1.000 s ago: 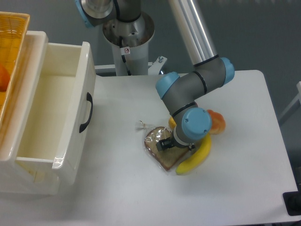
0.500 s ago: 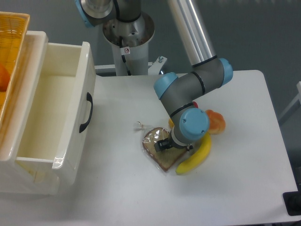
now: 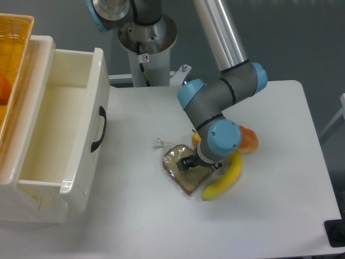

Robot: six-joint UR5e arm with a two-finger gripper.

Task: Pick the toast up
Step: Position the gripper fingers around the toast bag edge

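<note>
**Gripper down on the wrapped toast at mid-table**

Nearest the camera, the white table (image 3: 161, 226) shows bare surface along its front edge. Just beyond, near the centre, lies the toast (image 3: 183, 171), a brown slice in clear crinkly plastic, flat on the tabletop. A yellow banana (image 3: 226, 179) lies at the toast's 3 o'clock, just clear of its edge. The gripper (image 3: 190, 163) sits low over the toast's upper part; the wrist hides part of its fingers, but I can tell that they are apart. At 2 o'clock from the toast an orange-red fruit (image 3: 249, 139) peeks out behind the wrist. At 9 o'clock, well apart, stands an open white drawer (image 3: 59, 135) with a black handle (image 3: 99, 129). Farthest back rises the arm's base (image 3: 146, 43).
</note>
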